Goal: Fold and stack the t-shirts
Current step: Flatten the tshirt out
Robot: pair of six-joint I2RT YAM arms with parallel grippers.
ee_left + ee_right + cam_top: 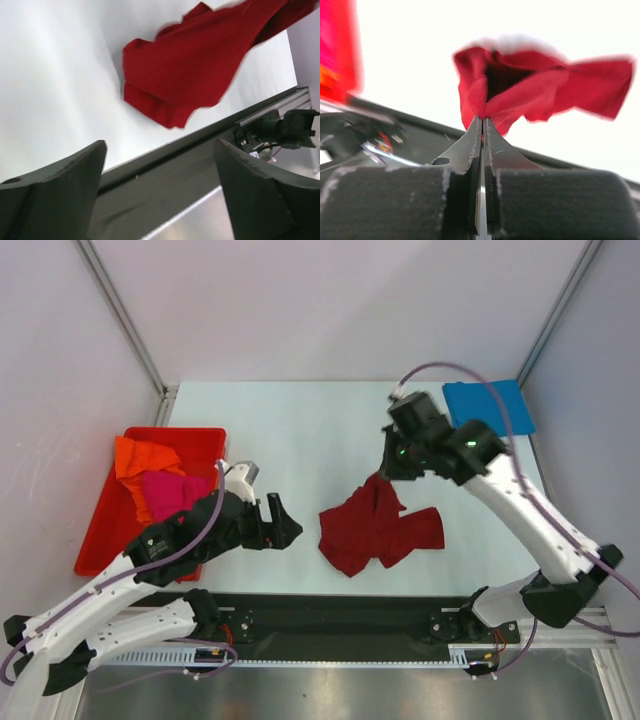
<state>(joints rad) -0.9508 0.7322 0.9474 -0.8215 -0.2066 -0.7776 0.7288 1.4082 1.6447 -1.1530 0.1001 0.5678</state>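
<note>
A crumpled dark red t-shirt (375, 530) lies on the white table near the front middle. One edge of it is pinched and lifted by my right gripper (383, 475), which is shut on the cloth. In the right wrist view the dark red t-shirt (530, 90) bunches straight out of the closed right gripper (483, 119). Just left of the shirt, my left gripper (285, 523) stands open and holds nothing. The left wrist view shows the left gripper (160, 145) spread wide, with the dark red t-shirt (190, 65) beyond it. A blue t-shirt (488, 407) lies folded at the back right.
A red plastic bin (100, 530) at the left holds an orange t-shirt (145, 455) and a magenta t-shirt (175, 492). The black rail (350, 615) with the arm bases runs along the table's front edge. White walls close in the table on both sides and the back.
</note>
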